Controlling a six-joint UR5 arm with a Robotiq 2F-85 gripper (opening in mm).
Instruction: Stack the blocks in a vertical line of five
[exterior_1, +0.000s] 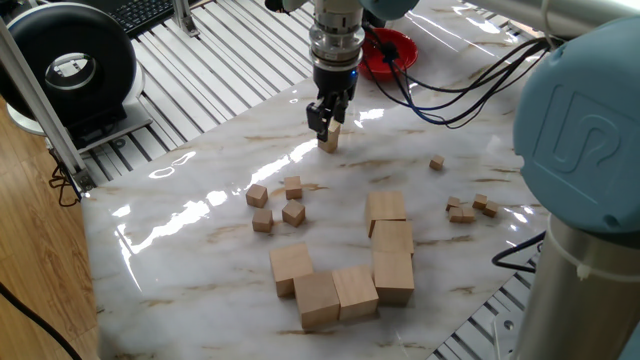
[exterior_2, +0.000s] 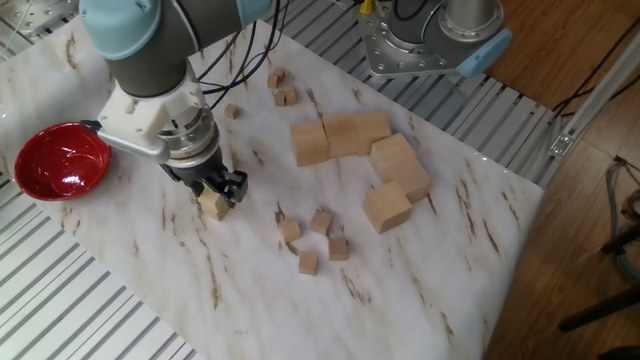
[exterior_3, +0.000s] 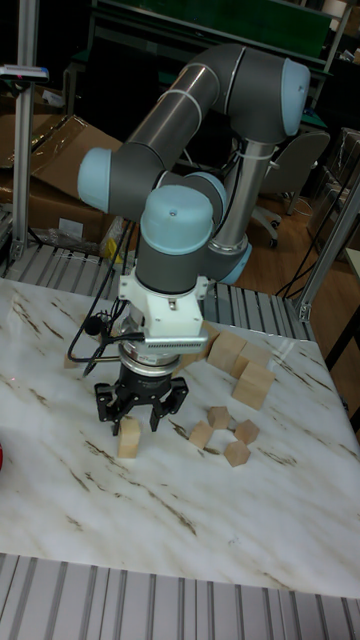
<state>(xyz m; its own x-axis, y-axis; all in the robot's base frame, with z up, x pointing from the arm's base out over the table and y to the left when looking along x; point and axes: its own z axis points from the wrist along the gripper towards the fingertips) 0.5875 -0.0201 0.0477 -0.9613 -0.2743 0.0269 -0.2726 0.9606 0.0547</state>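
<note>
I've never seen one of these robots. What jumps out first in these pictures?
The big grey-and-blue arm dominates, its gripper open around the top of a stack of two small wooden blocks standing alone on the marble table. Four more small blocks lie scattered nearby, beside a cluster of large cubes. A red bowl sits at the table's edge.

The arm (exterior_3: 200, 110) is built of thick dark-grey tubes joined by rounded joints with pale blue end caps; one cap close to the camera in one fixed view bears an embossed UR logo (exterior_1: 585, 125). A white flange sits above a ribbed silver-and-black wrist ring. Below it hangs the black gripper (exterior_3: 139, 410), with short dark fingers (exterior_3: 106, 404). Black cables (exterior_1: 450, 95) trail along the arm.
</note>
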